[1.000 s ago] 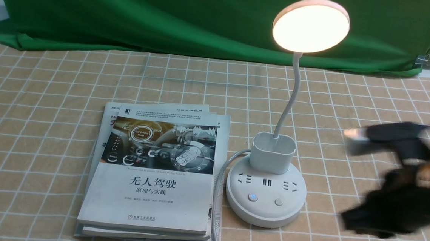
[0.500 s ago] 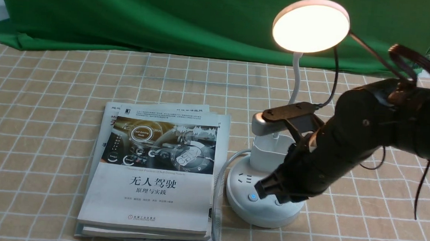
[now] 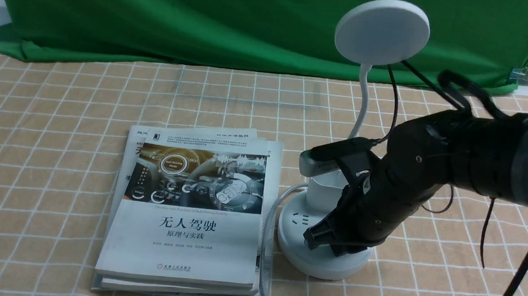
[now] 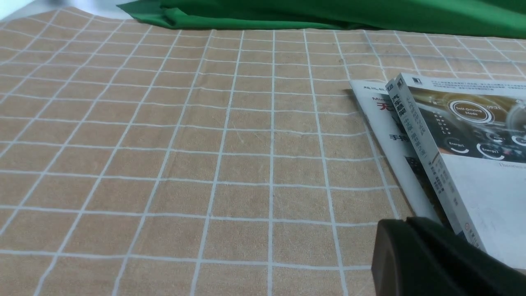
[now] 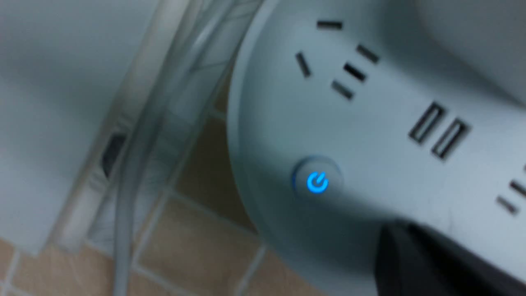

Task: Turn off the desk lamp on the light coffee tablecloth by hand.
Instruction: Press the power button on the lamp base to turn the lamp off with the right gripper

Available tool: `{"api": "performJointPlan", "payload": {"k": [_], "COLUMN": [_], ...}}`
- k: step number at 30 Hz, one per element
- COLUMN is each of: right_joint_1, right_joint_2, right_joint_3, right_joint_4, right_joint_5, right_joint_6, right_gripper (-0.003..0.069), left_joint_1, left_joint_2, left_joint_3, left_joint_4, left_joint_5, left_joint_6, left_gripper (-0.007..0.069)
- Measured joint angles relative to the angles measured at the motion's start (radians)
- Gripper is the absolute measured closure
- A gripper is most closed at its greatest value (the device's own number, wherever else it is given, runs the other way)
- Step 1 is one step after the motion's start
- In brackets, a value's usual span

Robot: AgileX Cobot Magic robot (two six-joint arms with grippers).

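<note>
**Lamp head dark, right hand on the base**

The desk lamp [image 3: 325, 191] stands on the light coffee tablecloth [image 3: 61, 120] spread over the counter, just right of a stack of books [image 3: 188, 235]. Its disc head [image 3: 382, 32] is unlit, plain white against the green backdrop [image 3: 185, 17]. The right hand [image 3: 325, 239] reaches down onto the front of the round base [image 3: 292, 229] and hides its right part. I cannot tell whether its jaws are apart or together. In the right wrist view a blue power button [image 5: 317, 182] glows beside the dark tip. The left hand [image 4: 431, 263] sits low, well apart from the lamp, and its opening cannot be told.
</note>
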Motion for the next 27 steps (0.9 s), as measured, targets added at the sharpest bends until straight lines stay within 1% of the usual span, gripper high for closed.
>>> {"api": "performJointPlan", "payload": {"k": [15, 27], "right_joint_1": [0.000, -0.003], "right_joint_2": [-0.074, 0.007], "right_joint_3": [0.003, -0.006], "right_joint_4": [-0.007, -0.016], "right_joint_5": [0.004, -0.017], "right_joint_6": [0.000, 0.000], "right_gripper": [0.0629, 0.0629], "left_joint_1": [0.000, 0.000], "left_joint_2": [0.000, 0.000], "left_joint_3": [0.000, 0.000], "left_joint_4": [0.000, 0.000], "left_joint_5": [0.000, 0.000], "left_joint_6": [0.000, 0.000], "left_gripper": [0.0620, 0.0620]}}
